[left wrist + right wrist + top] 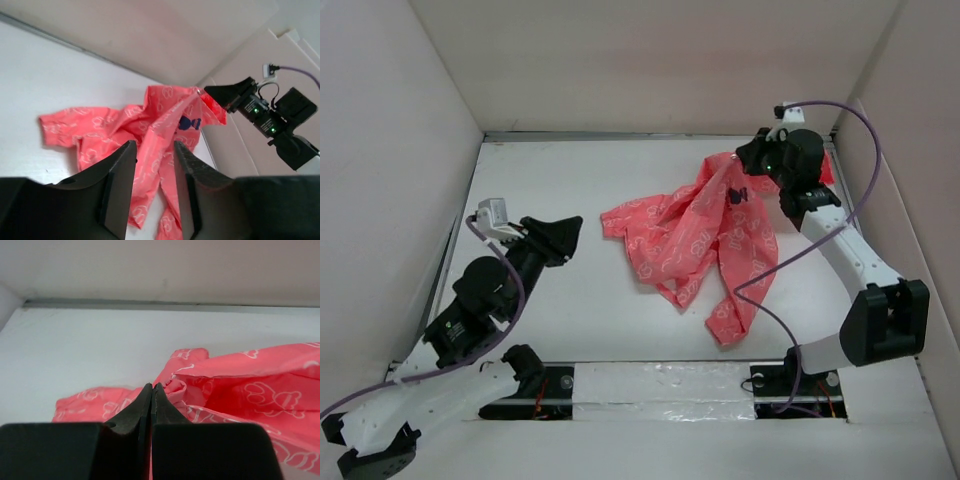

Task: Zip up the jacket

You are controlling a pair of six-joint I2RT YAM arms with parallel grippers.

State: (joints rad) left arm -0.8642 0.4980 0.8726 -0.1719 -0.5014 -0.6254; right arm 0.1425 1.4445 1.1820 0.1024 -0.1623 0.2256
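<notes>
The right gripper (745,160) has its jaws squeezed tight together on a top edge of the pink jacket (695,235). It holds that bit up off the white table (570,170) near the back right corner, and the rest of the jacket lies crumpled over the middle and right of the table (a small dark blue mark (738,193) shows just under the pinched bit). The left gripper (570,240) is well apart from the jacket on the left side, with its jaws a little way open and nothing between them.
</notes>
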